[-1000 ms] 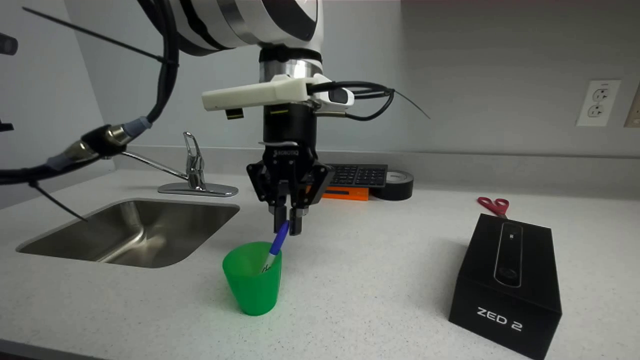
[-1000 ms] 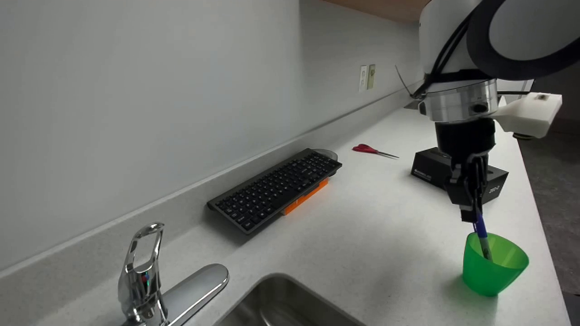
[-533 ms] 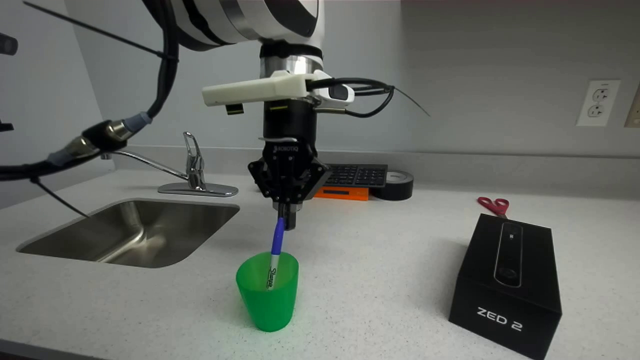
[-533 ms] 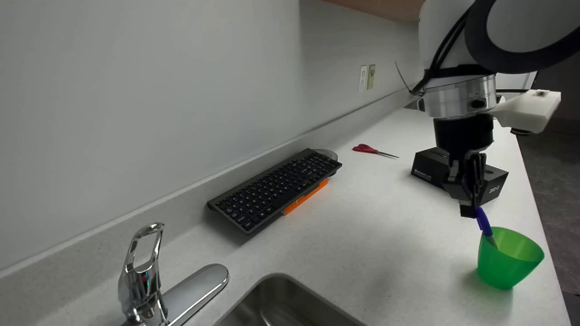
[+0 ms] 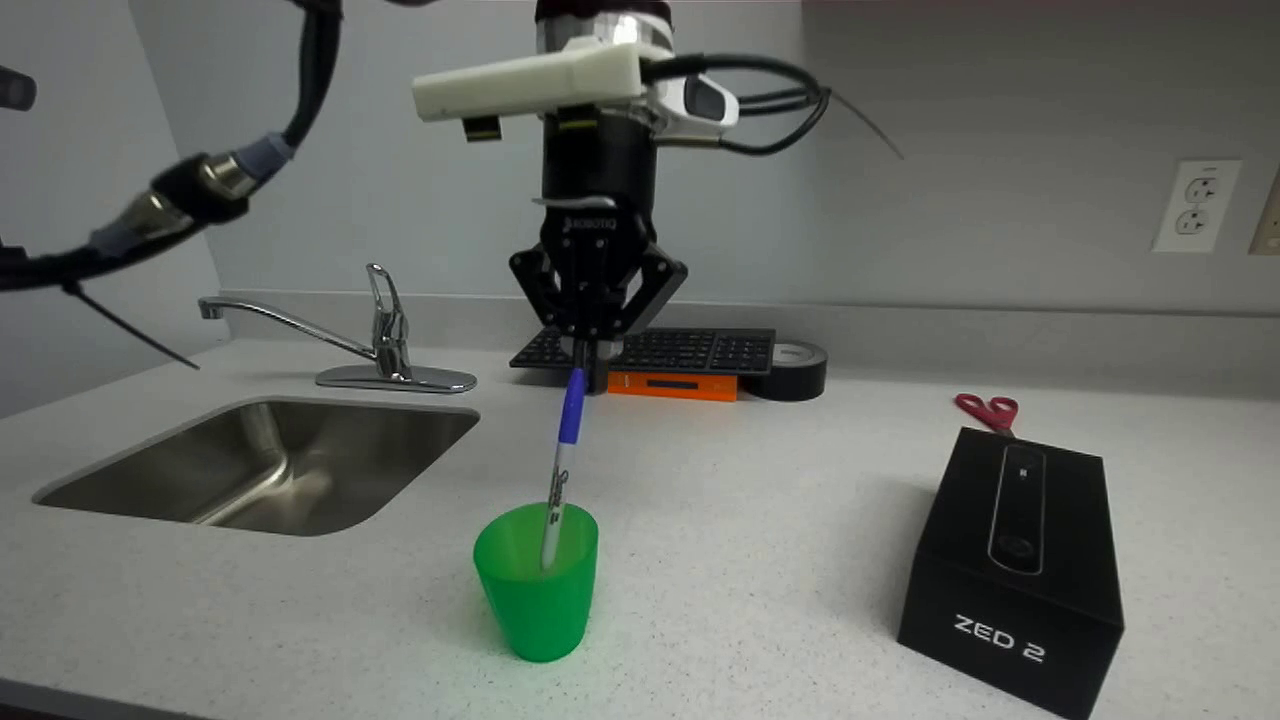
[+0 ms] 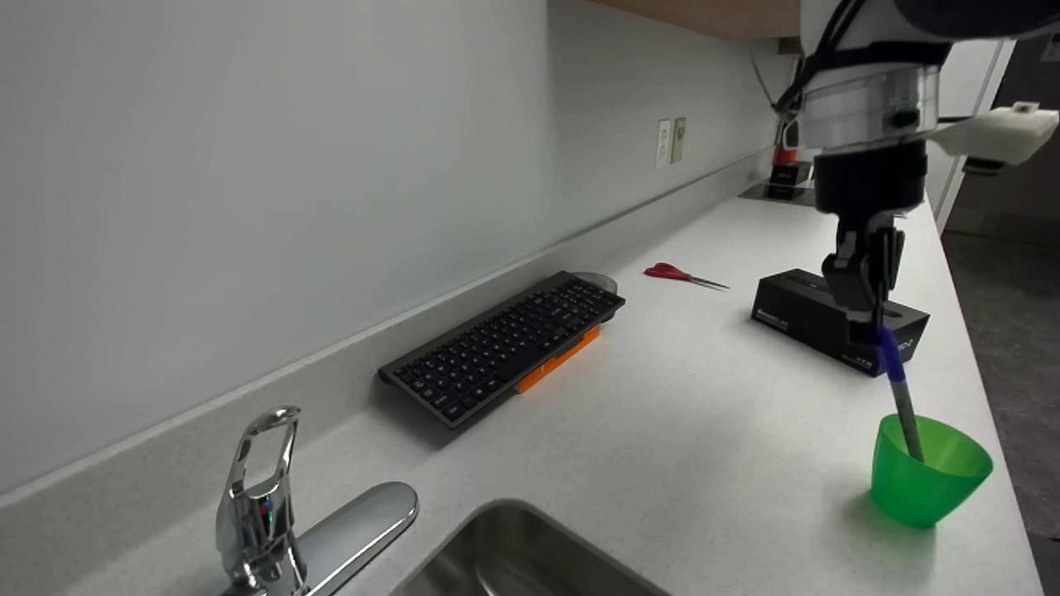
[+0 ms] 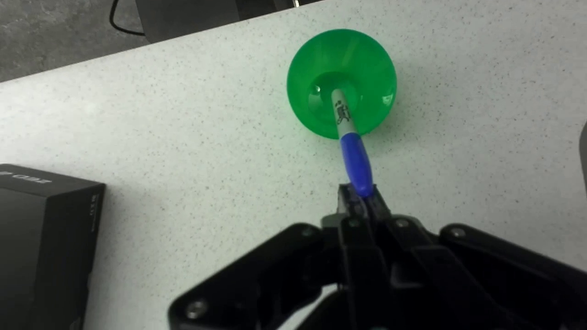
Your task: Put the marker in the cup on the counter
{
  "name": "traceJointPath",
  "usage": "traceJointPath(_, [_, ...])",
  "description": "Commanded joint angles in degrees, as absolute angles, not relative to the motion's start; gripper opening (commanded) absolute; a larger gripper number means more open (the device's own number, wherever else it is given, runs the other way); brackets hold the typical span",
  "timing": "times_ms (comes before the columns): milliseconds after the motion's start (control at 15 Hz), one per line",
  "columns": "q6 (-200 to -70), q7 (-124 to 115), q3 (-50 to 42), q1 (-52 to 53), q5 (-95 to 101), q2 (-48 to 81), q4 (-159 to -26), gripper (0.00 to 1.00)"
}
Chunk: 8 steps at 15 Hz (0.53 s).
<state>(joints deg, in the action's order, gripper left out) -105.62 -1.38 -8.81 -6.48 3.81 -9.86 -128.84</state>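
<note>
The green cup point(image 5: 540, 620) stands upright on the off-white counter point(image 5: 760, 560), near its front edge; it also shows in an exterior view point(image 6: 923, 497) and in the wrist view point(image 7: 367, 59). The marker point(image 5: 568, 430) has a blue upper part and a grey-white lower part with print. It is slightly tilted, its lower end inside the cup's mouth and its blue part above the rim. My gripper point(image 5: 590, 385) is shut on the marker's blue top end, above the cup. In the wrist view the blue end of the marker point(image 7: 355, 158) sits between the fingertips point(image 7: 362, 195).
A black ZED 2 box point(image 5: 1010, 570) stands to one side, with red scissors point(image 5: 988, 410) behind it. A keyboard point(image 6: 505, 348) rests on an orange item point(image 6: 559, 360) and a tape roll point(image 5: 790, 372) by the wall. The sink point(image 5: 280, 470) and faucet point(image 5: 390, 340) are opposite.
The fingers have closed on the marker. The cup slid a little toward the counter's front edge, then stayed. The gripper has risen with the marker, so more of it shows above the rim.
</note>
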Motion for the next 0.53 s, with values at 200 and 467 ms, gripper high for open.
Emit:
traceJointPath(200, [-101.9, 2.34, -12.19, -8.61, -3.81, -17.19, -122.75, 0.01])
traceJointPath(467, [-109.84, -1.95, -10.15, -7.1, -9.92, -15.51, -122.41, 0.01])
